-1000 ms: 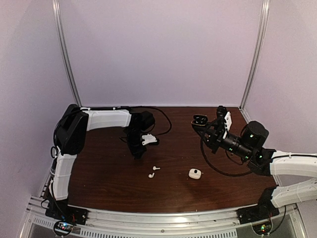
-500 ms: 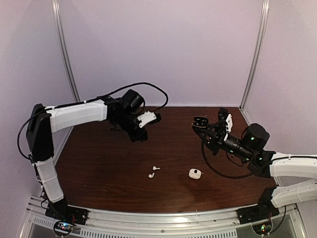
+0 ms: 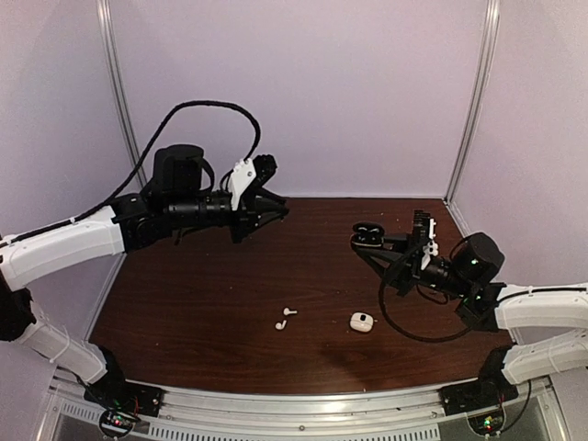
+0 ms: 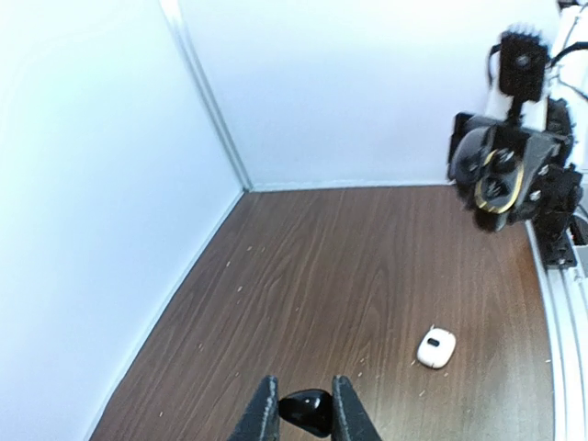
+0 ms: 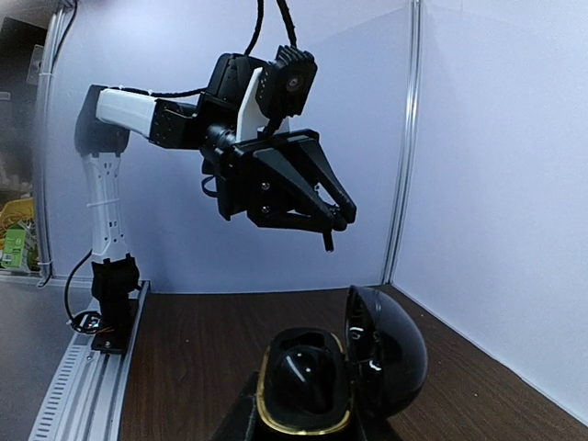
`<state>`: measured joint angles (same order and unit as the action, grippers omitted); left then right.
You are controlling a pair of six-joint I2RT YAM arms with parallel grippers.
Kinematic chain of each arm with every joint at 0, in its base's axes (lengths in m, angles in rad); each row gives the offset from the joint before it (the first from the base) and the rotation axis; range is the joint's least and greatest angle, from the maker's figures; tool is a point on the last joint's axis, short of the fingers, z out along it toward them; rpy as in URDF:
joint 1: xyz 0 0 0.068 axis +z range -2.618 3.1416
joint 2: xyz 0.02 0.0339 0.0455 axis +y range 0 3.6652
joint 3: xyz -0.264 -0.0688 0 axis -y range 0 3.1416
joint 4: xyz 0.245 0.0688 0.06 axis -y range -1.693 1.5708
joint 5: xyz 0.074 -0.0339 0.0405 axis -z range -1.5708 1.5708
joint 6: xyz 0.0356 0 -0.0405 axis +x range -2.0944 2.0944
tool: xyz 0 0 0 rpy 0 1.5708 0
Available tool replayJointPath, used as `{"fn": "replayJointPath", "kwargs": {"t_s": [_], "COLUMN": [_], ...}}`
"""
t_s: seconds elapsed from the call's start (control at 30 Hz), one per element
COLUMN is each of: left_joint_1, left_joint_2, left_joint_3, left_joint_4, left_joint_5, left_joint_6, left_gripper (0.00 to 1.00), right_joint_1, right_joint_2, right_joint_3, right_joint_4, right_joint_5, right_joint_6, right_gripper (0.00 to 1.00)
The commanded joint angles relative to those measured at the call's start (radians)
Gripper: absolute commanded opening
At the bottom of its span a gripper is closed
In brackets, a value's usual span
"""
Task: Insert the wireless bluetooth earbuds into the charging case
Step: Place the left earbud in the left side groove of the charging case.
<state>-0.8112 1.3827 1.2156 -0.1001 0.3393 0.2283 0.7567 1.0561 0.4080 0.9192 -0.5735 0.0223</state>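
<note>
the left gripper (image 3: 278, 210) hung high over the back of the table (image 3: 202, 312), its fingers pinched shut on a small black earbud (image 4: 308, 413). well apart to the right, the right gripper (image 3: 375, 244) was clamped on the black case (image 5: 317, 386), which had its lid swung open and its mouth turned toward the other arm. two white earbuds (image 3: 281, 324) lay loose on the wood near the front, with the white case (image 3: 361, 322) near them to the right. whether a pocket of the black case was already filled could not be told.

the main risk looked to be the mid-air meeting. both things were held off the table, so a small misalignment could catch the earbud on the gold rim and knock it out of the pinch. it looked glossy and tiny, so it would likely slip or twist. a drop from up there might send it rolling away. a hard push might also shift the case in its grip.
</note>
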Motion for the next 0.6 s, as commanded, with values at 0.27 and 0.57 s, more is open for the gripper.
{"fn": "replayJointPath", "kwargs": {"t_s": [0.27, 0.57], "left_joint_1": [-0.150, -0.201], "left_joint_2": [-0.081, -0.032], "left_joint_3": [-0.109, -0.086], "left_joint_4": [0.414, 0.425], "left_joint_5": [0.191, 0.187], "left_joint_6": [-0.024, 0.003], "left_gripper": [0.06, 0.06], "right_joint_1": [0.028, 0.058], "right_joint_2": [0.140, 0.179], "right_joint_3": [0.119, 0.165], "right_joint_4": [0.102, 0.065], "right_joint_5": [-0.169, -0.151], "right_joint_6": [0.022, 0.032], "right_gripper": [0.00, 0.00]}}
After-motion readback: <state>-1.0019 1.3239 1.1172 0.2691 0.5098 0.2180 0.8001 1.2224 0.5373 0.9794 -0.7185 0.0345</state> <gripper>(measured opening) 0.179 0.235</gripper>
